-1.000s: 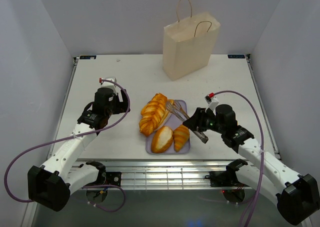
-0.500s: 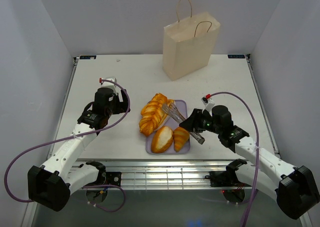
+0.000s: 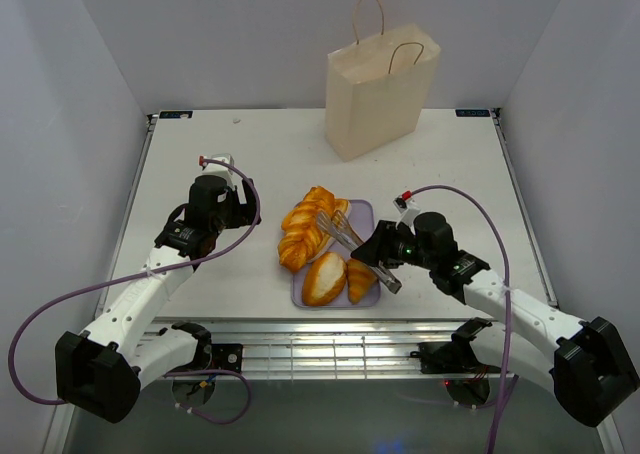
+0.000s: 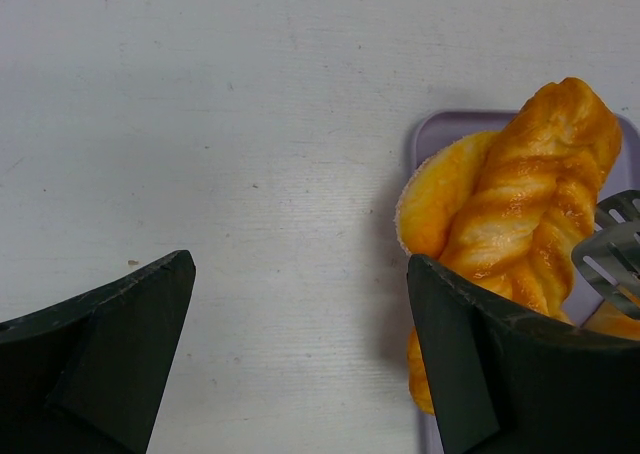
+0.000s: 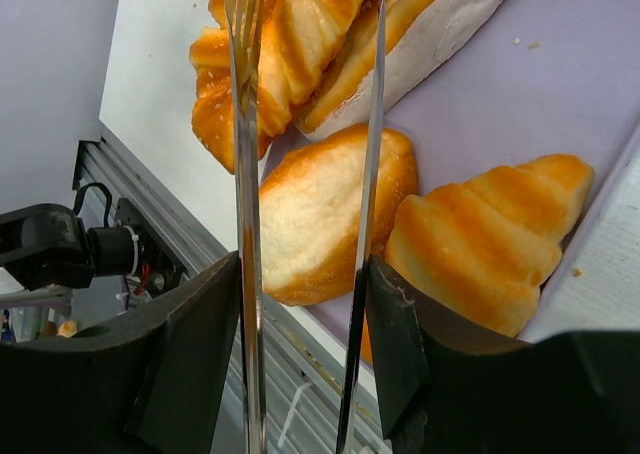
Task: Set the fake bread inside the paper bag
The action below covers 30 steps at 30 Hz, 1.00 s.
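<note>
The fake bread lies on a lilac tray [image 3: 366,212]: braided loaves [image 3: 305,229], an oval roll [image 3: 323,279] and a croissant [image 3: 361,277]. My right gripper [image 3: 385,251] is part open, holding metal tongs [image 3: 343,232], whose tips reach over the braided loaves. In the right wrist view the tongs' two arms [image 5: 243,174] straddle the oval roll [image 5: 320,214], with the croissant [image 5: 480,244] to the right. My left gripper [image 3: 238,200] stands open and empty over bare table, left of the braided loaf [image 4: 530,214]. The paper bag [image 3: 380,94] stands upright at the back.
The tray [image 4: 440,134] sits near the table's front edge, with the metal frame rail [image 3: 330,349] just below it. White walls close in the table on the left, right and back. The tongs' tip [image 4: 612,249] shows at the right edge of the left wrist view.
My right arm has moved left toward the tray, carrying the tongs' tips farther over the braided loaves. The left arm, the bread and the bag have not moved.
</note>
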Each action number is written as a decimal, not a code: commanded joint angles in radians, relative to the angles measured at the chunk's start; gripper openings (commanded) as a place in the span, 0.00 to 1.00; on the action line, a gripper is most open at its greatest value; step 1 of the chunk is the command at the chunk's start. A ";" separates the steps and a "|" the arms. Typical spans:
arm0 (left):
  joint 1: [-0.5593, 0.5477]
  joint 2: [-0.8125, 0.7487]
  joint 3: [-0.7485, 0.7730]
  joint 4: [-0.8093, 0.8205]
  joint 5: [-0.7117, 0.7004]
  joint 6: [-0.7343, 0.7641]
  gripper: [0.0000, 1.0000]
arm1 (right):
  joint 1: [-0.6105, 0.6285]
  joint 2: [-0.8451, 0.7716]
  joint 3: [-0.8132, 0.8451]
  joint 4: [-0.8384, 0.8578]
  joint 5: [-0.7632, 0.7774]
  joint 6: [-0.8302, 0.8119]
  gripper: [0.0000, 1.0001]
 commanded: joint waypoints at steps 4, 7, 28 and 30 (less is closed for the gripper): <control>-0.007 -0.028 0.037 -0.005 0.021 -0.005 0.98 | 0.021 0.018 0.013 0.075 0.021 0.040 0.57; -0.010 -0.031 0.037 -0.004 0.021 -0.005 0.98 | 0.027 0.033 0.032 0.049 0.034 0.056 0.57; -0.015 -0.043 0.037 -0.005 0.035 -0.005 0.98 | 0.061 0.079 0.056 0.066 0.063 0.114 0.55; -0.015 -0.045 0.037 -0.005 0.035 -0.006 0.98 | 0.064 0.093 0.055 0.081 0.063 0.126 0.56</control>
